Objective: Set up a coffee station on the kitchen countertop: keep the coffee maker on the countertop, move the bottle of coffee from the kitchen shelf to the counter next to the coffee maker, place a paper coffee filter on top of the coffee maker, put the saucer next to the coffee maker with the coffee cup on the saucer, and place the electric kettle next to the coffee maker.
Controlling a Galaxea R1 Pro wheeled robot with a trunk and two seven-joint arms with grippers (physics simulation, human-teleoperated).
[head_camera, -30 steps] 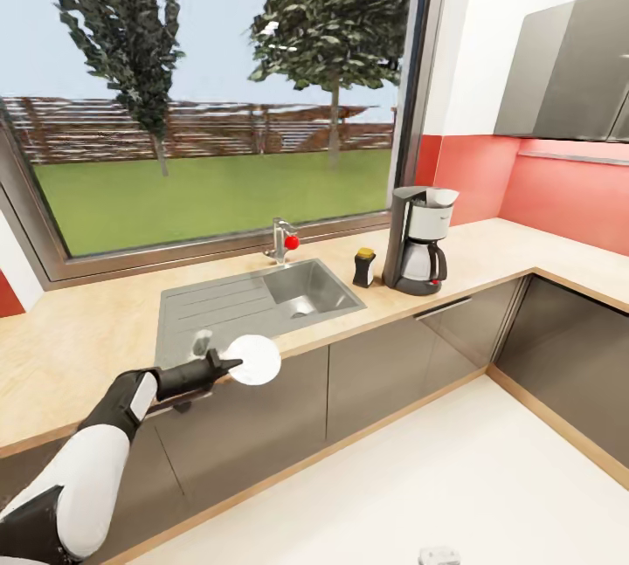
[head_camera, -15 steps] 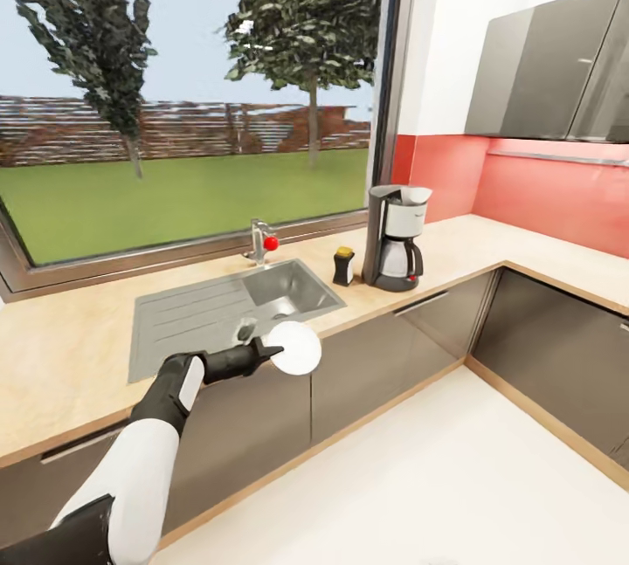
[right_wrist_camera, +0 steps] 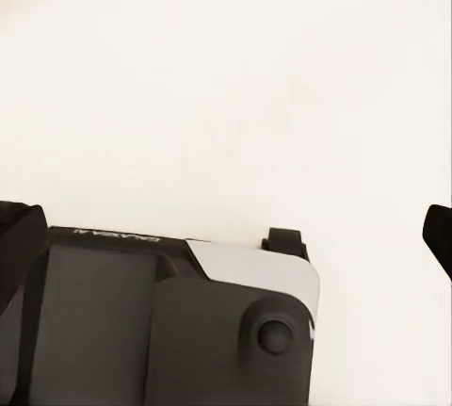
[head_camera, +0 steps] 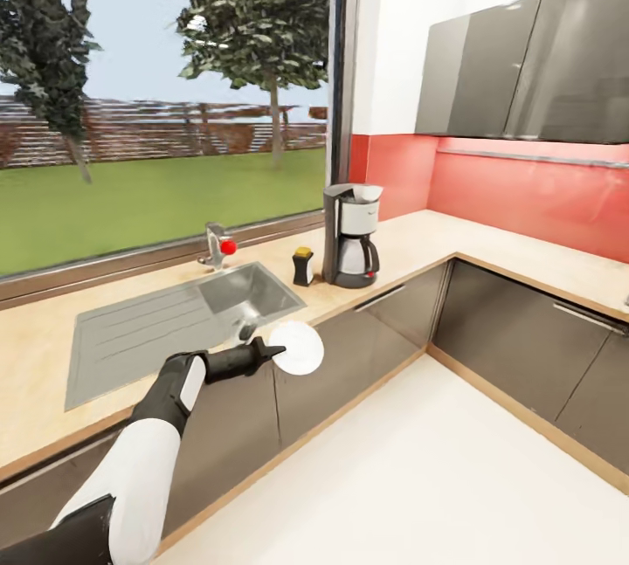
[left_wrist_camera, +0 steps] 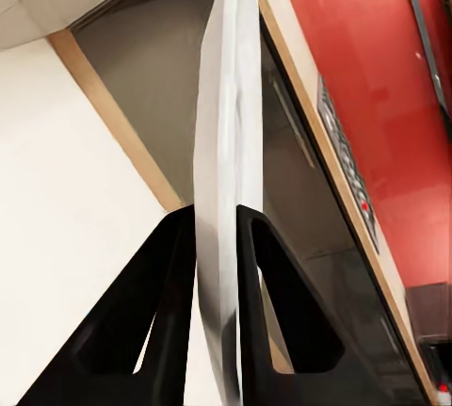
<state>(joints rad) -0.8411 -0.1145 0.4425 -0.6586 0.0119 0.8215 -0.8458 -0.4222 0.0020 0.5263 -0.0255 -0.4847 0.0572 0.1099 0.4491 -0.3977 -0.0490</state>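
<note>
Saucer [head_camera: 297, 347]: thin, stiff, likely slippery and breakable; left pincer [left_wrist_camera: 215, 236] clamps its rim edge-on (right pincer: cannot tell).

White saucer [head_camera: 297, 348] held edge-on, probably vertical; coffee maker [head_camera: 350, 235] on countertop [head_camera: 419, 237].

A steel sink [head_camera: 175, 320] with drainboard is set into the pale wooden worktop [head_camera: 489, 242], a tap [head_camera: 215, 244] with a red knob behind it. Dark grey wall cabinets [head_camera: 524, 67] hang above a red backsplash [head_camera: 524, 189]. The window [head_camera: 157, 111] shows lawn and trees.
</note>
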